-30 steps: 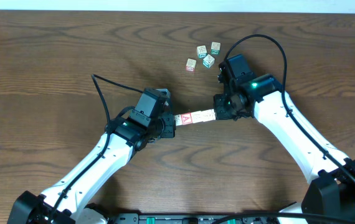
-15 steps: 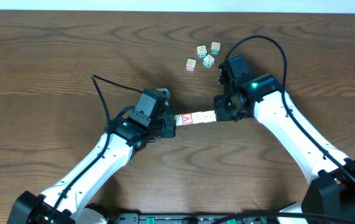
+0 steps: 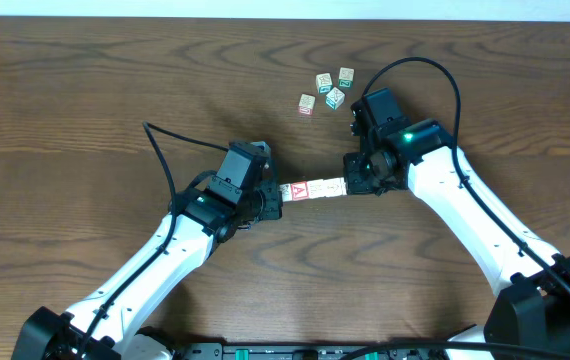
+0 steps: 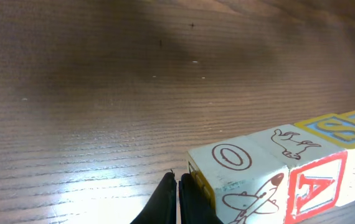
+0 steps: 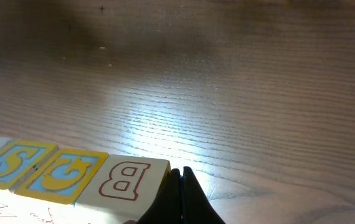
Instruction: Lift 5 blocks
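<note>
Several cream alphabet blocks form one straight row (image 3: 313, 188) between my two grippers. My left gripper (image 3: 278, 196) is shut, its closed tips (image 4: 177, 182) pressed against the row's left end, the block printed with an "O" (image 4: 240, 163). Beside that block a white face with a red "A" (image 4: 314, 188) shows. My right gripper (image 3: 349, 183) is shut too, with its tips (image 5: 179, 175) against the "B" block (image 5: 127, 180) at the other end. Nothing sits between either pair of fingers. The row is held up clear of the table.
Several loose alphabet cubes (image 3: 325, 90) lie in a small cluster at the back of the brown wooden table (image 3: 85, 100), just left of the right arm's wrist. A black cable (image 3: 165, 150) loops off the left arm.
</note>
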